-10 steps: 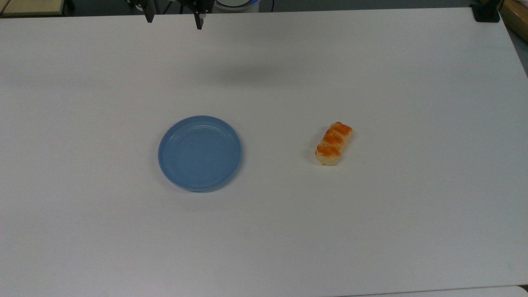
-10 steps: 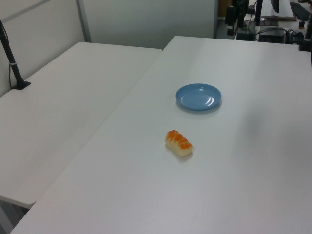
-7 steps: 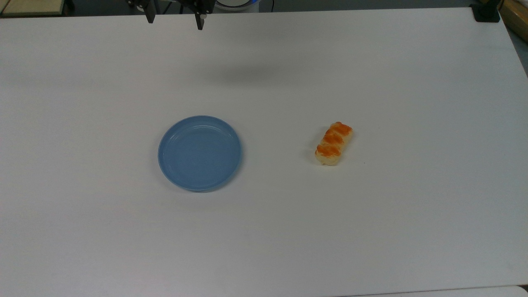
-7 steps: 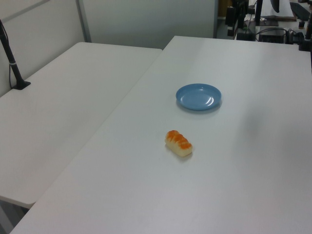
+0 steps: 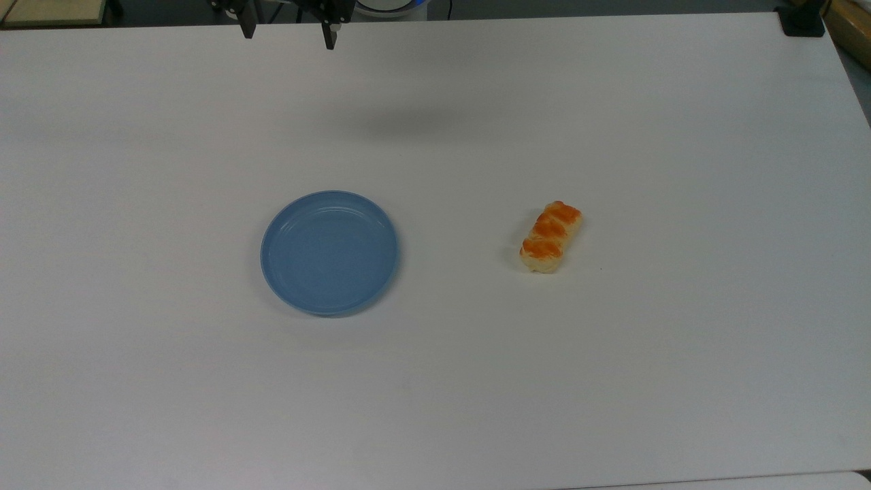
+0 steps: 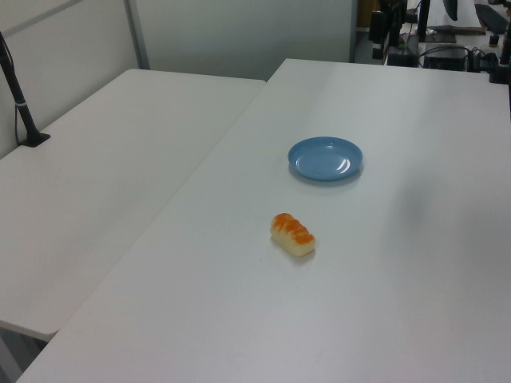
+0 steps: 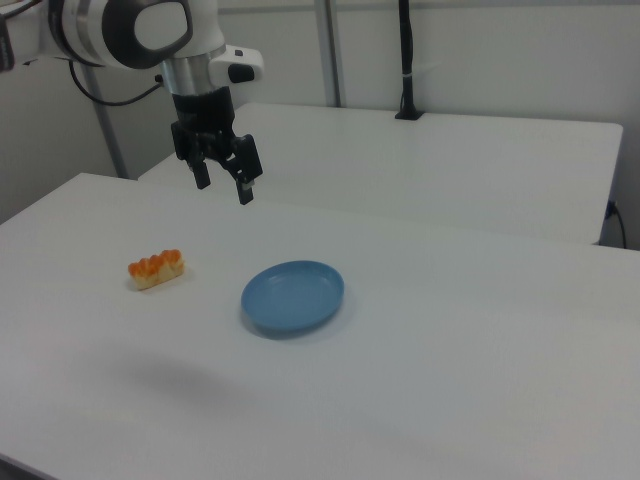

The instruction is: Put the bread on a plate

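Orange-glazed bread (image 5: 552, 236) lay well apart from the plate (image 5: 329, 252); the claw (image 7: 222, 181), spread wide, should straddle its narrow width.

The white tabletop (image 5: 612, 381) carries two low items, both resting flat: a round, shallow light-blue plate (image 5: 330, 252) and a small pale-yellow bread roll with orange-brown glazed tops (image 5: 551, 236). They lie well apart, with bare surface between them and on all sides. The black two-finger gripper (image 7: 224, 182), fingers spread, hangs high above the table, well apart from both. Access from above to either item is unobstructed. A black post (image 6: 17, 92) stands on the adjoining table, far from both.
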You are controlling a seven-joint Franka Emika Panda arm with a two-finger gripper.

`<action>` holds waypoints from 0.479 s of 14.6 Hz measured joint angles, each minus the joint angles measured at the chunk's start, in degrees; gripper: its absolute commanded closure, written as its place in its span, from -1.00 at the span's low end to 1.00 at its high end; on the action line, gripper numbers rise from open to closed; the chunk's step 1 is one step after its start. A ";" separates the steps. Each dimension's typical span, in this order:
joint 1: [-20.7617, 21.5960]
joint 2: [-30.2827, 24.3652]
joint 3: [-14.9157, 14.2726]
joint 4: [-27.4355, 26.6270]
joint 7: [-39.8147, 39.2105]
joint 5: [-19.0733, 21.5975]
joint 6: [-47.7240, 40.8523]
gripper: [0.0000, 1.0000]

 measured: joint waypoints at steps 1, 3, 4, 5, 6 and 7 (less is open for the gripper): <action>0.00 0.06 0.00 -0.02 0.00 0.00 0.00 -1.00; 0.00 0.67 0.11 -0.18 0.00 0.00 1.04 -1.00; 0.00 1.29 0.24 -0.34 0.00 0.00 2.53 -1.00; 0.01 2.38 0.40 -0.41 0.00 0.00 3.66 -1.00; 0.02 3.84 0.70 -0.36 0.00 0.01 4.24 -1.00; 0.03 5.06 1.13 -0.31 0.00 0.01 4.77 -1.00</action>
